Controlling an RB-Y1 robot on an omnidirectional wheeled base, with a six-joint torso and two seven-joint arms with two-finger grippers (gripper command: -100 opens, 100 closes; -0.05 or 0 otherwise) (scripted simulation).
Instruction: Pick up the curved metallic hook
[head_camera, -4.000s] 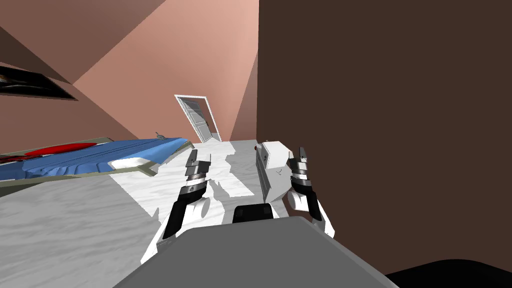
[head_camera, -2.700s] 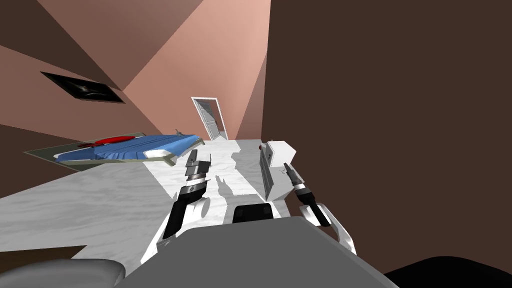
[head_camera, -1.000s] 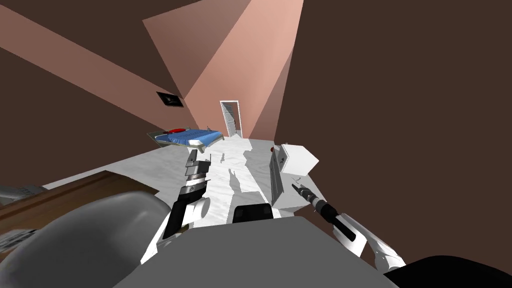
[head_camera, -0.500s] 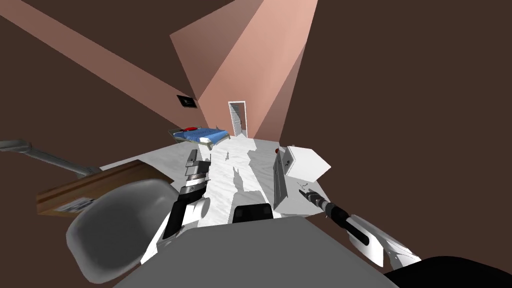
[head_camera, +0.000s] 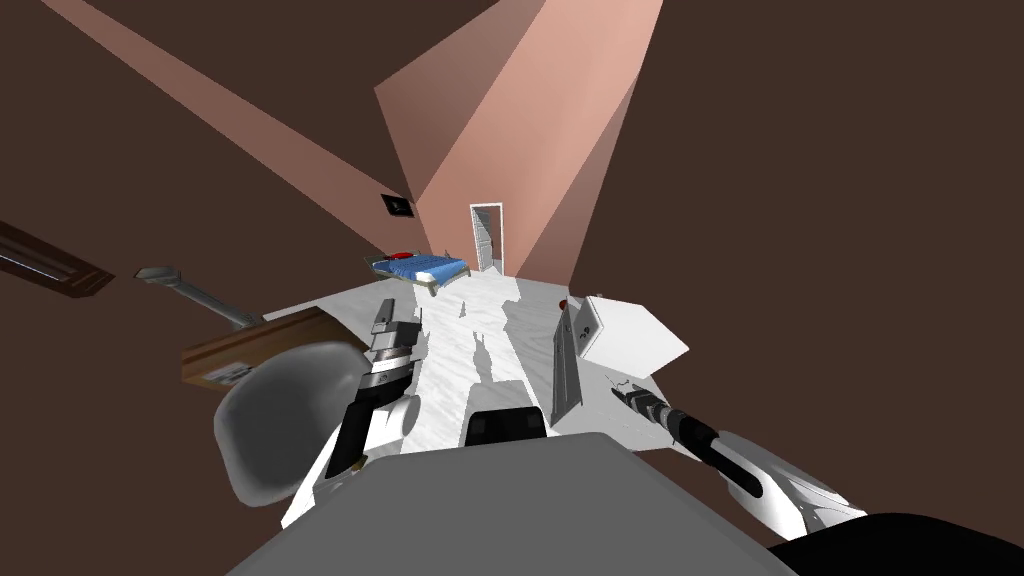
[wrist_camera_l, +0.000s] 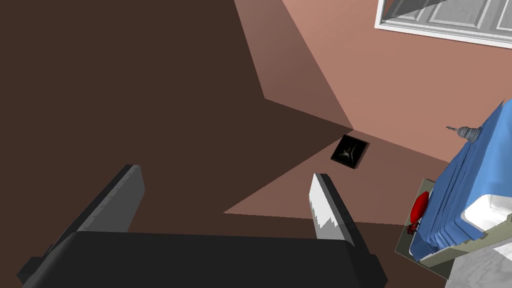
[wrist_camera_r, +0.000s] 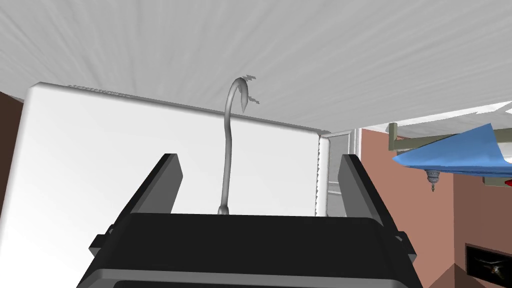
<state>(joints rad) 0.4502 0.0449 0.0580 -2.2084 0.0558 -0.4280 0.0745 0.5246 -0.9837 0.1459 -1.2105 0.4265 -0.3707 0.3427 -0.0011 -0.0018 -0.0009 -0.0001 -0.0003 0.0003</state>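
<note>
Reaching farther out than four seconds ago, the right hand (head_camera: 628, 393) now sits beside the white cabinet (head_camera: 640, 340) at my 2 o'clock. A grey chair (head_camera: 275, 420) and a wooden tabletop (head_camera: 255, 350) have come in at 9 o'clock.

Left wrist view: the left hand (wrist_camera_l: 225, 175) is spread wide and idle.

Right wrist view: the fingers are parted, and the hook (wrist_camera_r: 229, 150) is between them in front of the cabinet, its curl at 12 o'clock. It is probably light, stiff and slippery, so pinch the straight shank. Nothing blocks it.

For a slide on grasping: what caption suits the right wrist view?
Open right gripper, a grey curved hook between its fingers, against a white cabinet.
</note>
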